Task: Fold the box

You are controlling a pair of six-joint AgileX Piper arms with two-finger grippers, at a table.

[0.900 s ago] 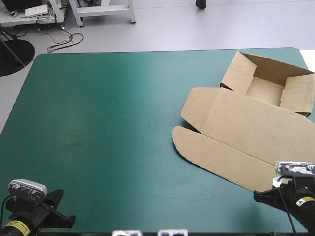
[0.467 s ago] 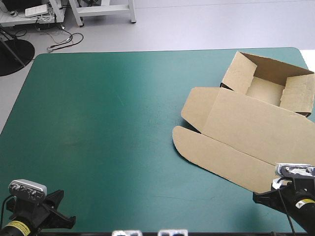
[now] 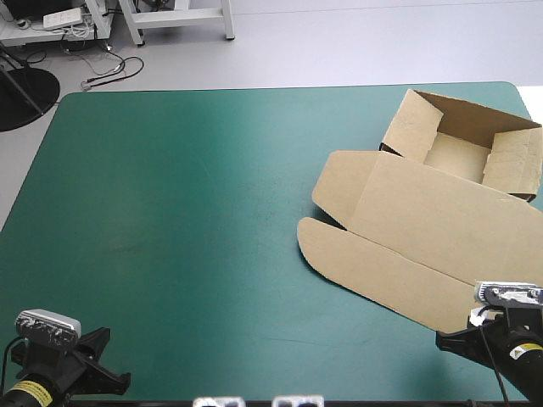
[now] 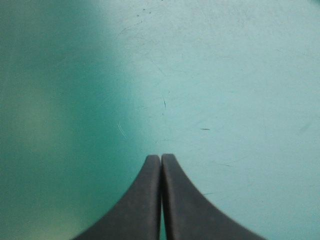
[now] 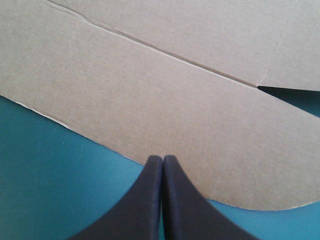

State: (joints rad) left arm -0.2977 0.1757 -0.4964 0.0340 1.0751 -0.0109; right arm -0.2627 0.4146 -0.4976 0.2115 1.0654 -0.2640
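Jaws pressed together, both pairs empty; right pair over the box (image 3: pixel 424 229), near flap. Could shove it across the surface (image 3: pixel 170 212), not lift.

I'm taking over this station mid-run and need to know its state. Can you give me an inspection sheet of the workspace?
Surface: teal-green cover, bare apart from the box, with faint scratches.
Job's things: brown box on the table's right side. Its open tray is toward the far right corner, and its lid lies flat toward the near edge.
Clutter: nothing seen.
Grippers: left gripper shut, over bare cover near the near left corner. Right gripper shut, holding nothing, its tip at the edge of the lid's front flap.
Cables: nothing seen on the table.
Surroundings: white cart, loose cables and a black round stand base on the floor beyond the far left corner.
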